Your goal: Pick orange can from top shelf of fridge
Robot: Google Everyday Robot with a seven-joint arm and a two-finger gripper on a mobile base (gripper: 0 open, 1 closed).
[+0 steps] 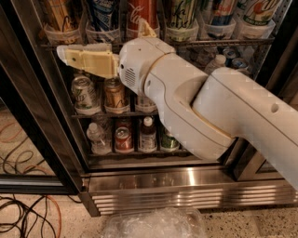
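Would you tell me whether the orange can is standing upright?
Upright: orange can stands in its cup holder; gripper sits just below it.

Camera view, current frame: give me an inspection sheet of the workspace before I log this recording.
Surface: top shelf, a wire rack with clear cup holders along the front, full of drinks.
Job's things: orange can upright in the leftmost visible holder; fridge with a ribbed steel base.
Clutter: red Coca-Cola can two holders to the right; lower-rack cans and bottles; crumpled clear plastic on the floor.
Grippers: pincer in front of the rack edge, just below the orange can, nothing seen in it.
Cables: black and orange cables loose on the floor at left.
Surroundings: speckled floor.
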